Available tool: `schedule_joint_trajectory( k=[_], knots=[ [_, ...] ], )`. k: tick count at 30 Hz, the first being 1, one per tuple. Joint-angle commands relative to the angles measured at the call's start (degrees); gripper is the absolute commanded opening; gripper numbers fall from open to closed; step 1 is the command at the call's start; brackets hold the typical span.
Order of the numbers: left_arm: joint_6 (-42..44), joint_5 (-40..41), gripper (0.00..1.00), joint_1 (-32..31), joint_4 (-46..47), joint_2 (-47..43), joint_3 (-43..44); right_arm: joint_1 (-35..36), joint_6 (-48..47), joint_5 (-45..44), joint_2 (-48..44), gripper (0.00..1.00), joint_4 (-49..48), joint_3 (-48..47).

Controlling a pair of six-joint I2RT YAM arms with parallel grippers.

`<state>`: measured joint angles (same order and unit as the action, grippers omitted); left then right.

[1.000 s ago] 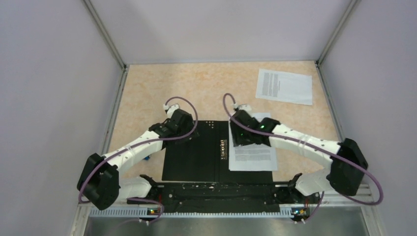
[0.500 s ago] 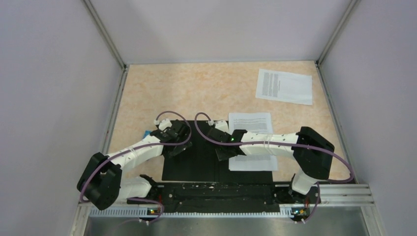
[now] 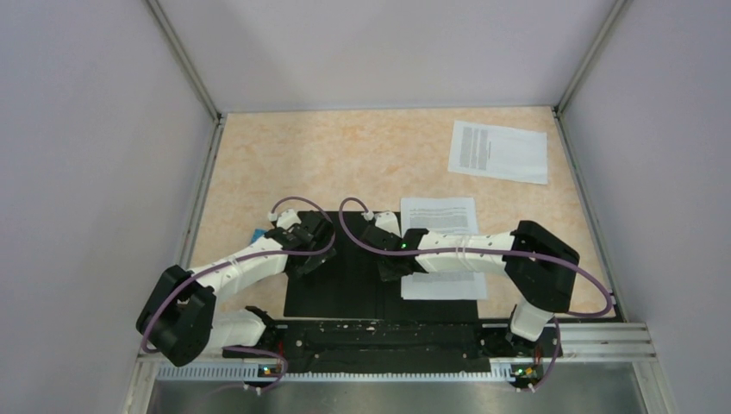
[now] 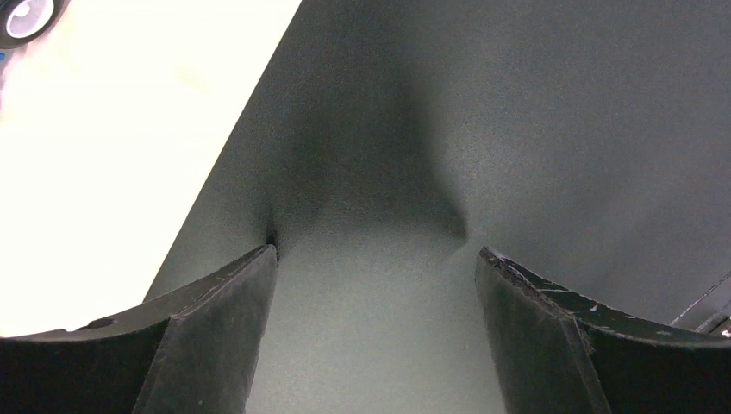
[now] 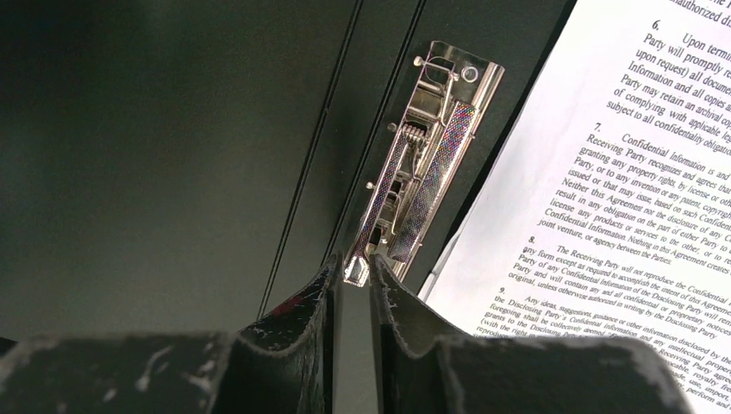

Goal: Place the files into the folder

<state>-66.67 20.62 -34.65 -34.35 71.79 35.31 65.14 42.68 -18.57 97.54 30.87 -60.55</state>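
Pale lilac walls close in a speckled orange-beige table on the left, far and right sides, and a metal rail runs along the near edge.

A small blue block lies just beside the far left corner of the folder. The folder lies open and flat at the near middle of the table, black side up. The left gripper hangs low over its left half, close to the left edge, with its jaws spread wide and nothing between them.

At the spine sits the metal clip. The right gripper is at its near end, fingers drawn almost together with a thin gap. The tip of the clip sits right at that gap, but whether it is pinched cannot be told.

Just right of the clip, a printed sheet covers the folder's right half. Its far edge pokes past the folder onto the table, and the right arm lies across its middle. A second sheet lies slightly askew near the far right corner, well apart from the folder.

Bare tabletop stretches across the far left and middle. Wide strips run between the folder and the side walls.
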Motion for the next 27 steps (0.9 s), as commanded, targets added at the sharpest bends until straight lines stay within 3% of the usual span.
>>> schedule_joint_trajectory(
  k=[1, 20, 27],
  knots=[
    [-2.97, 0.22, 0.90, 0.04, 0.30, 1.97, -1.74, 0.92, 1.08, -0.77, 0.51, 0.17, -1.52, -0.78],
    [-7.37, -0.47, 0.90, 0.15, -1.16, 4.21, -1.78, 1.39, 1.50, 0.23, 0.78, 0.01, -2.40, 6.27],
    [-8.01, -1.72, 0.90, 0.72, -1.25, 6.36, -1.76, 1.54, 1.02, -2.10, 1.12, 0.00, 0.08, 8.72]
  ],
)
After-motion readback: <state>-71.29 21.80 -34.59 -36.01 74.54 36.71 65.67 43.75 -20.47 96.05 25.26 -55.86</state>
